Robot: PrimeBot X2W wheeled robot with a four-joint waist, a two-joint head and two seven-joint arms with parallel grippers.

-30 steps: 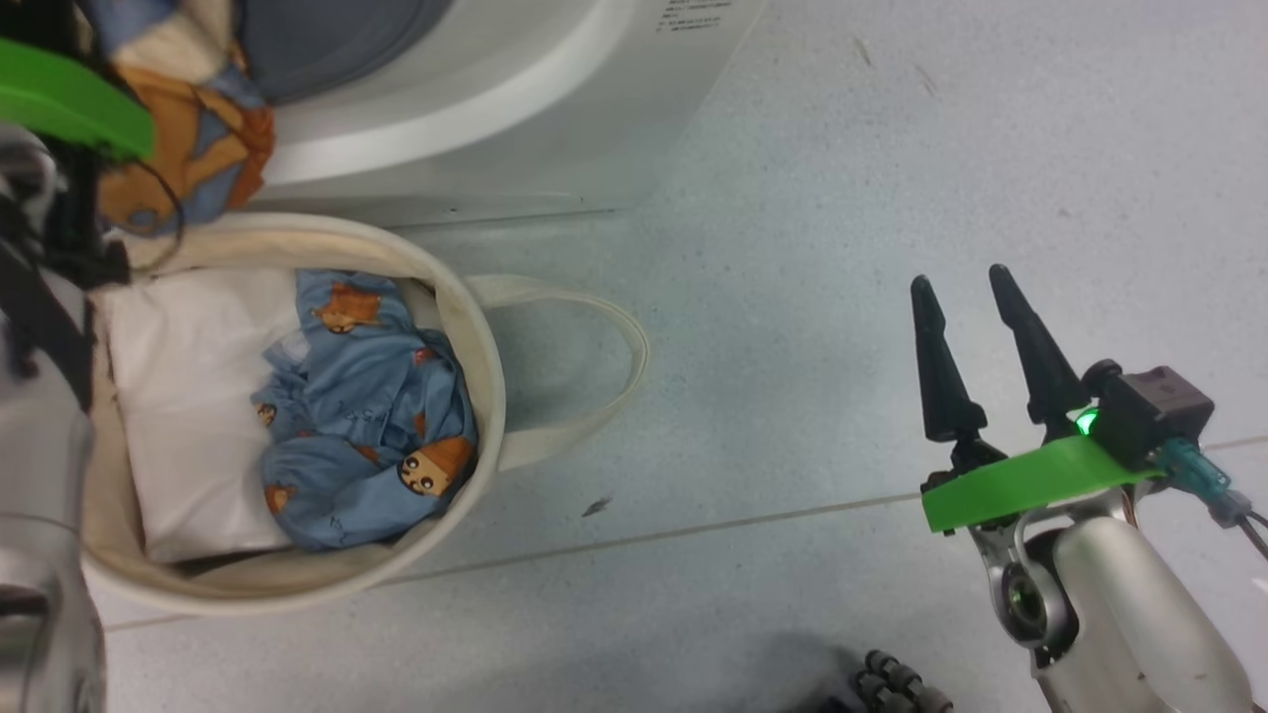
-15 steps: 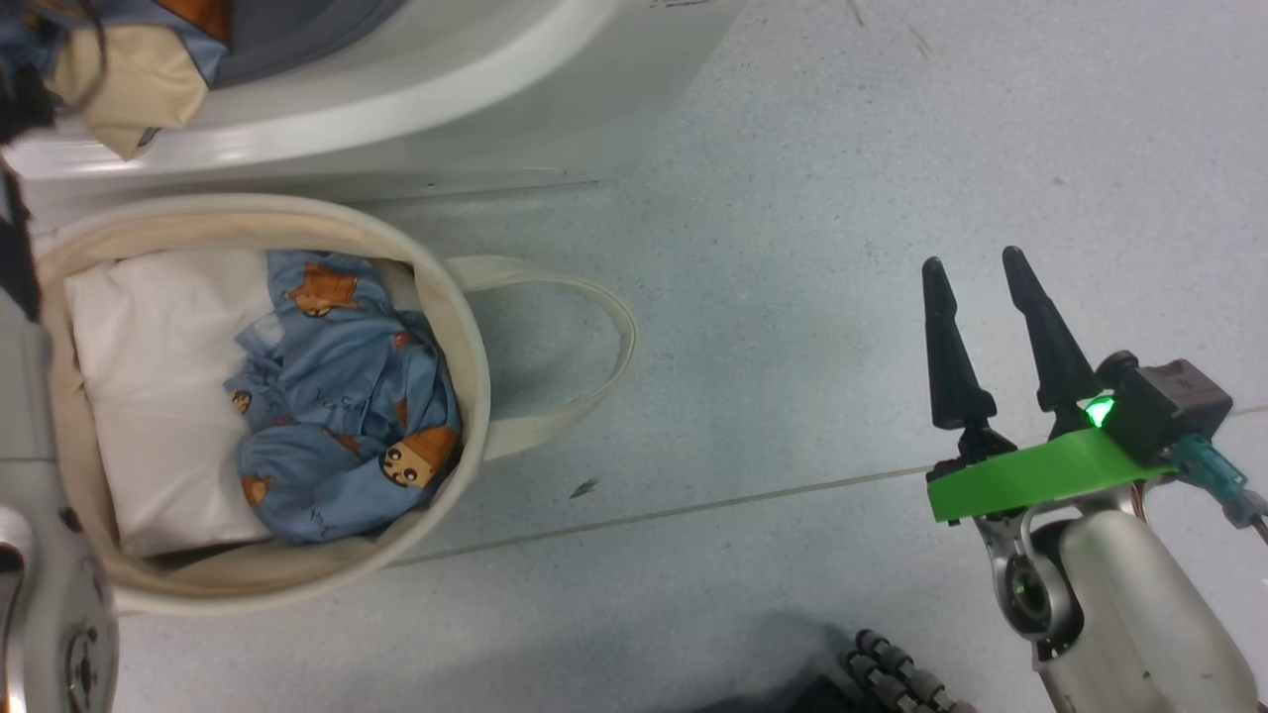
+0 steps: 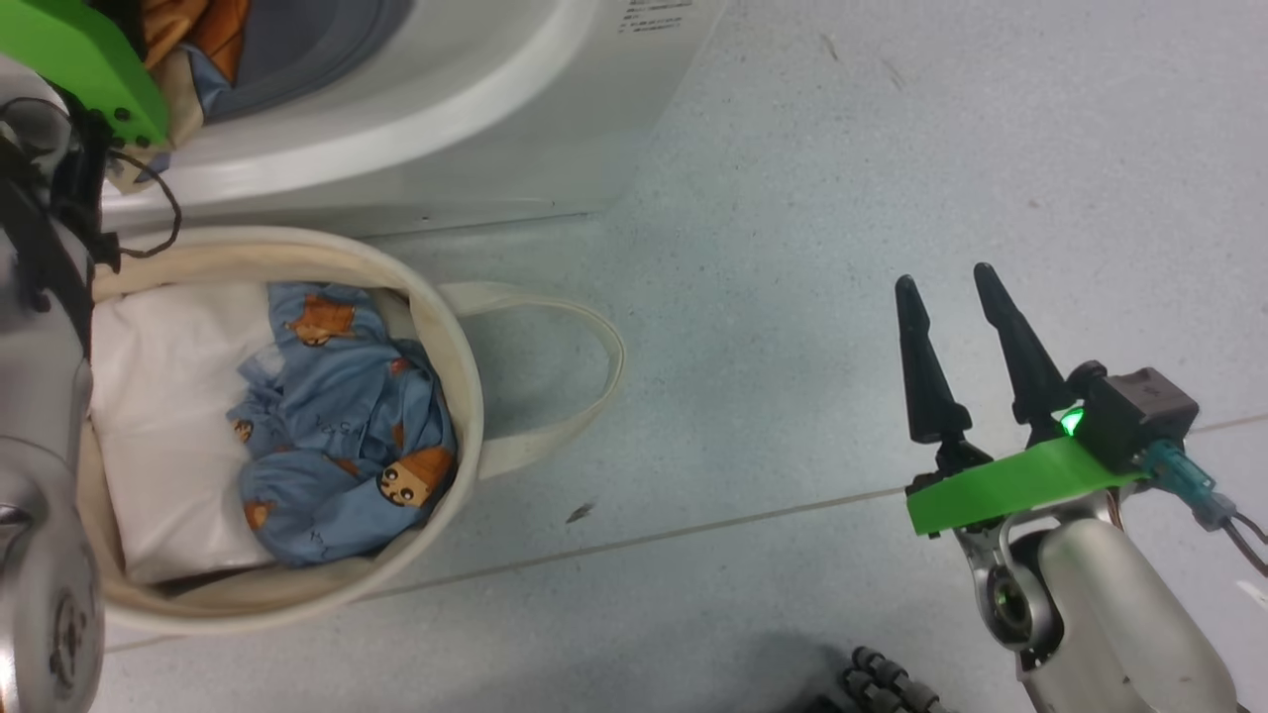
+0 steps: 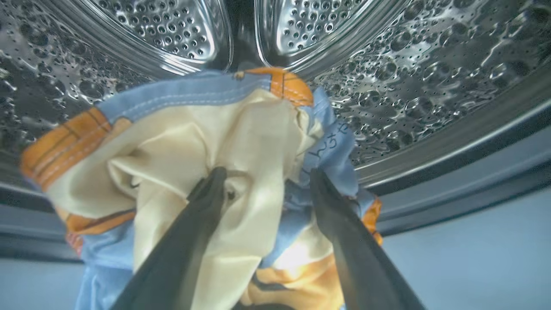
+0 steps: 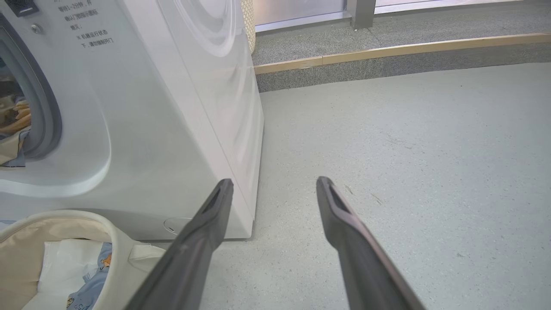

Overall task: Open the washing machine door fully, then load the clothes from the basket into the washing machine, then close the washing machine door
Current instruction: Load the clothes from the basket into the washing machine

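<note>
Clothes (image 3: 337, 426): soft, light, limp bear-print fabric; one piece at the drum (image 4: 409, 86) mouth between the left gripper's (image 4: 266, 176) spread fingers, others bunched in the basket (image 3: 468, 396); likely best pinched at a raised fold; right gripper (image 3: 944, 277) wide, empty.

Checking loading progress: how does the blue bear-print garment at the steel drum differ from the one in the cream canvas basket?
The drum-side garment sits before the perforated steel drum, inside the open left end effector; the basket garment lies in the basket, untouched. The drum-side garment shows much cream fabric; the basket garment mostly blue. Both are crumpled, with orange-brown print.
</note>
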